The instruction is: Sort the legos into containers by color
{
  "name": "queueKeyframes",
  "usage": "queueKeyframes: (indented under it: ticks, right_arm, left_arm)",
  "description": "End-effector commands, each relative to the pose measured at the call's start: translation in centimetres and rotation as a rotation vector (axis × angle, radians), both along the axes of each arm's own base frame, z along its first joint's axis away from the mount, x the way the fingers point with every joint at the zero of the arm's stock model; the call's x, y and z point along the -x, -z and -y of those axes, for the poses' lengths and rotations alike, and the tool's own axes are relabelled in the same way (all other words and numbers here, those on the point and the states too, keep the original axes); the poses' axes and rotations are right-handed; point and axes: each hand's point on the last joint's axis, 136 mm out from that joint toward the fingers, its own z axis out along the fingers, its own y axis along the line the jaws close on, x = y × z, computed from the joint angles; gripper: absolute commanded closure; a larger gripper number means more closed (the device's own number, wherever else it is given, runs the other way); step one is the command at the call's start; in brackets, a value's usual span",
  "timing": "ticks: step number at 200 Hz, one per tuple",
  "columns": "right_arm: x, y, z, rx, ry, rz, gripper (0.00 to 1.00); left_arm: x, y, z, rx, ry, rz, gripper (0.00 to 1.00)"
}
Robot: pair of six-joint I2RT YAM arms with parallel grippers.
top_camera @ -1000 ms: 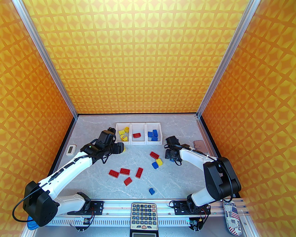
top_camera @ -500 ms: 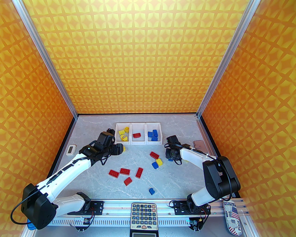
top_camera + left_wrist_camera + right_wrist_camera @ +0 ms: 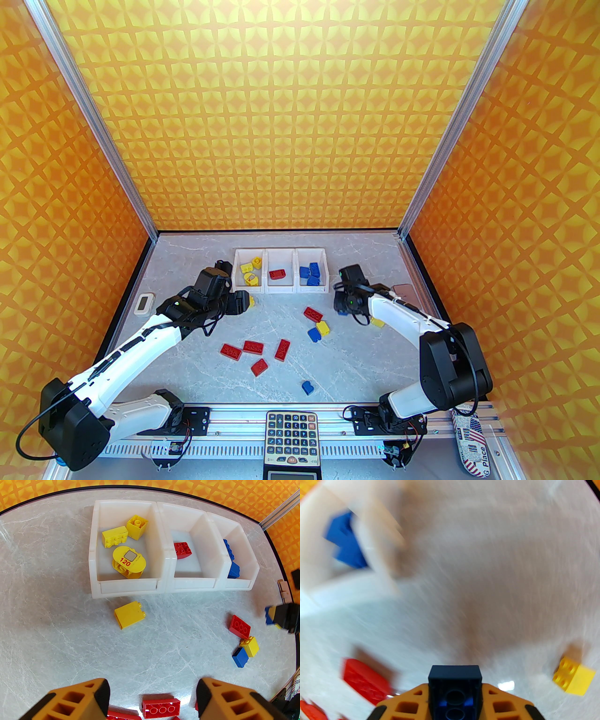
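Pinching a blocky, seemingly blue brick (image 3: 454, 674): right hand (image 3: 455, 702); left hand (image 3: 152, 691) gapes, empty.

A pale marbled counter (image 3: 197, 375) carries a row of three joined white bins (image 3: 280, 289) near its far edge. Loose legos lie scattered in front of them: a yellow brick (image 3: 129, 614) just before the left bin, four red bricks (image 3: 253, 347) clustered at mid-counter, a red brick (image 3: 312, 313) just beside a touching yellow-and-blue pair (image 3: 322, 327), a lone blue brick (image 3: 307, 387) toward the near edge, and another yellow brick (image 3: 376, 322) farther right. A small white device with a screen (image 3: 144, 303) sits at the left edge, a pinkish-brown pad (image 3: 406, 291) at the right.
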Motion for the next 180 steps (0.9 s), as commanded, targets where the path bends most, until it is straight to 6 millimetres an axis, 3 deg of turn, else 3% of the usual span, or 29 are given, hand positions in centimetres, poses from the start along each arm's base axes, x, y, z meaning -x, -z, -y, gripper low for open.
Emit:
queueKeyframes:
  ticks: [1, 46, 79, 100, 134, 180]
  right_arm:
    - [-1.9, -3.2, -1.8, -0.066, -0.071, 0.073, 0.70]
    - [-6.9, -6.3, -4.2, -0.114, -0.129, 0.177, 0.70]
    - [-10.5, -7.1, -5.3, -0.107, -0.155, 0.197, 0.67]
    - [-12.2, -7.9, -6.1, -0.104, -0.193, 0.208, 0.47]
    - [-12.3, -9.8, -6.0, -0.098, -0.205, 0.245, 0.41]
    - [-9.4, -10.0, -6.0, -0.135, -0.226, 0.258, 0.41]
  left_arm:
    - [1.0, 0.0, 0.1, 0.021, 0.007, -0.019, 0.35]
    - [0.9, 0.6, 0.3, 0.036, 0.006, -0.015, 0.35]
    - [1.2, 1.0, 0.2, 0.045, 0.001, -0.023, 0.35]
    - [1.5, 1.0, 0.1, 0.043, 0.000, -0.027, 0.35]
    - [1.6, 1.4, 0.0, 0.043, -0.009, -0.042, 0.33]
    - [2.0, 2.2, 0.0, 0.039, -0.019, -0.078, 0.32]
